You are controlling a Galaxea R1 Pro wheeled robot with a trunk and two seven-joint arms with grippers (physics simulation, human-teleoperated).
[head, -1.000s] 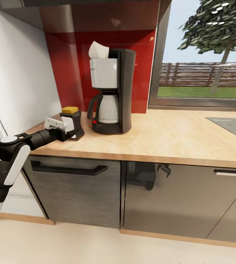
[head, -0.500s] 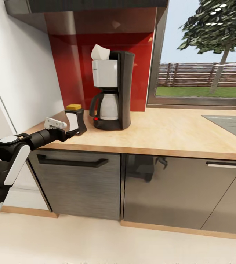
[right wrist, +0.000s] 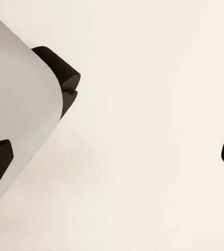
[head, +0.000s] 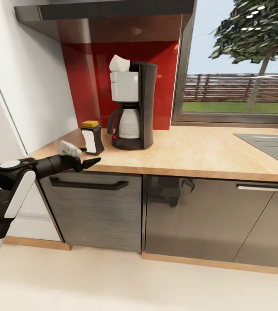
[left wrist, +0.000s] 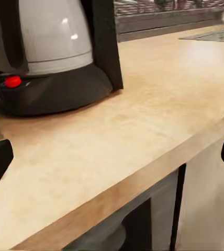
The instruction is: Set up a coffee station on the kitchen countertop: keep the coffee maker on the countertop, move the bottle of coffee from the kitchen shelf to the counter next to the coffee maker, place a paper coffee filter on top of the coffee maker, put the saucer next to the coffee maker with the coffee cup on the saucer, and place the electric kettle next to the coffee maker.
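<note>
The black coffee maker (head: 132, 112) stands on the light-wood countertop (head: 190, 151) against the red backsplash, and the white paper coffee filter (head: 119, 64) rests on its top. Just left of it the bottle of coffee (head: 91, 138) stands upright, dark with a white label and yellow cap. My left gripper (head: 92, 162) hovers at the counter's front edge, a little in front of the bottle and apart from it, open. The left wrist view has the coffee maker's base (left wrist: 54, 89) with its red switch (left wrist: 12, 81) ahead of the open gripper (left wrist: 112, 157). My right gripper (right wrist: 112, 157) is open over pale floor.
A grey sink (head: 268, 144) is set into the countertop at the far right. Grey glossy cabinet fronts (head: 199, 220) with dark bar handles run below. A hood (head: 108, 11) overhangs the coffee maker, a white wall closes the left end, and a window is behind.
My left gripper has let go of the bottle of coffee and drawn back to the counter's front edge. The bottle stays standing left of the coffee maker. The head view has shifted.
</note>
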